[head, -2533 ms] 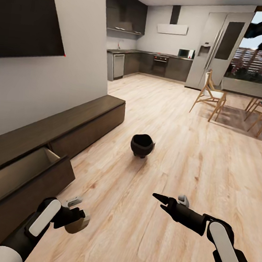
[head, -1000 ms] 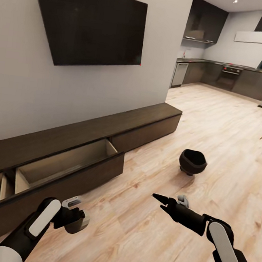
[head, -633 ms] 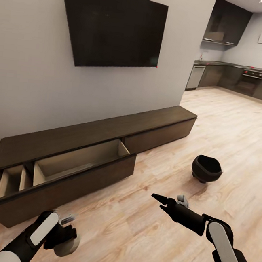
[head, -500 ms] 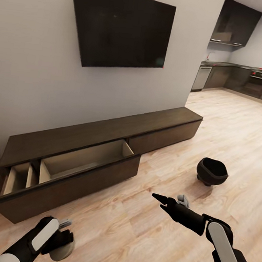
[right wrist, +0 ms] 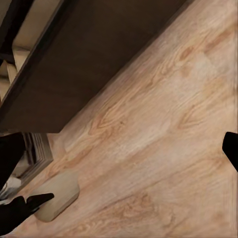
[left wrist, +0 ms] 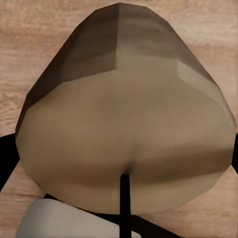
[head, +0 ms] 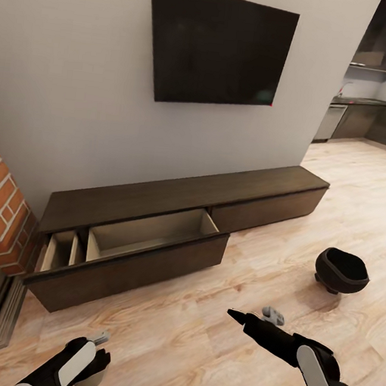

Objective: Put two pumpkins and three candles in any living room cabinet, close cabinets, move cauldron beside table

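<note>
- Clearly, the left tool is pinching a candle, carried low over the wooden floor, probably to keep it steady on the way to storage.
- From that candle, the cabinet lies ahead, its drawer pulled out and showing a pale interior, seemingly ready to receive it.
- Off to the right of the cabinet's open drawer, the right tool points forward, holding nothing; whether its tips are spread I cannot tell.
- Further right of the cabinet, the cauldron stands on the floor, well apart from both tools.
</note>
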